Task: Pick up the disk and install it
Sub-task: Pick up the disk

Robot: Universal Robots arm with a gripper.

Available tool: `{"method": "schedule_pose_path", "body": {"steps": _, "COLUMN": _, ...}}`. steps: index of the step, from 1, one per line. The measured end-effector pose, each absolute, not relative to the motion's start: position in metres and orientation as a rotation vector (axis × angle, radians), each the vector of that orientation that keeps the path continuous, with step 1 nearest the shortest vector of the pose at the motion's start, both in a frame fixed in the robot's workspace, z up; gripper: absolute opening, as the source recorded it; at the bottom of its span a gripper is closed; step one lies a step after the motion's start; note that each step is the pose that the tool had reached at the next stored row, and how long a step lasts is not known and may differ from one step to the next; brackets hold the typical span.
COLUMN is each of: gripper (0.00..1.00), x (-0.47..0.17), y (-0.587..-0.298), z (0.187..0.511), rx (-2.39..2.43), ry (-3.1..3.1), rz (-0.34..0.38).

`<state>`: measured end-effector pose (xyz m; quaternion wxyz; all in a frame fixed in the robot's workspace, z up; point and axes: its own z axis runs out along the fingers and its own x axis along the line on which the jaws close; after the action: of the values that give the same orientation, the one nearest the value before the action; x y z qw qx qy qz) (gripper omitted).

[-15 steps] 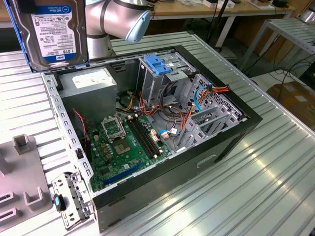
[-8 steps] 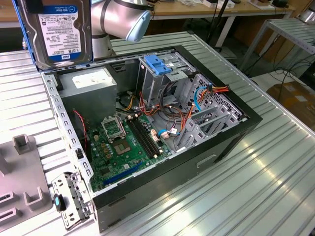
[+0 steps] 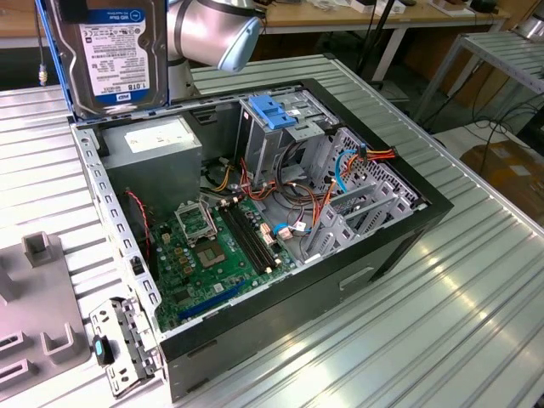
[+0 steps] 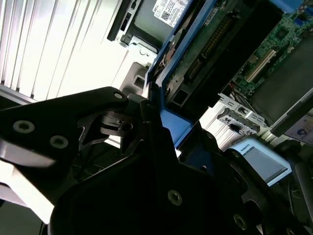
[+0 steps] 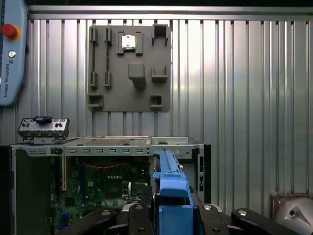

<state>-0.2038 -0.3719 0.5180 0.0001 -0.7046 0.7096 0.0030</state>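
The disk (image 3: 110,55) hangs upright at the exterior view's upper left, above the back corner of the open computer case (image 3: 399,234), with its white label facing the camera and blue rails along its sides. In the second wrist view my gripper (image 4: 164,132) is shut on the disk (image 4: 205,54), its black fingers (image 4: 122,127) pressing against the blue rail. The first wrist view shows the disk (image 5: 171,188) edge-on between the fingers (image 5: 139,218), over the case wall. The arm's grey joint (image 3: 212,30) sits just beside the disk.
Inside the case are a metal drive cage with a blue cap (image 3: 272,110), a grey power-supply box (image 3: 157,144), the green motherboard (image 3: 212,251) and loose cables (image 3: 340,166). On the ribbed table lies a grey fixture plate (image 5: 129,68), and a small metal bracket (image 5: 44,128) sticks out from the case's edge.
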Motion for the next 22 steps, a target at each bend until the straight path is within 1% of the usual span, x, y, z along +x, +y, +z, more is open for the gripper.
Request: {"method": "schedule_pose_path", "body": {"steps": 22, "gripper": 0.37, "x": -0.170, "y": -0.372, "z": 0.518, "rx": -2.214, "ry": 2.230, "rz": 0.011}}
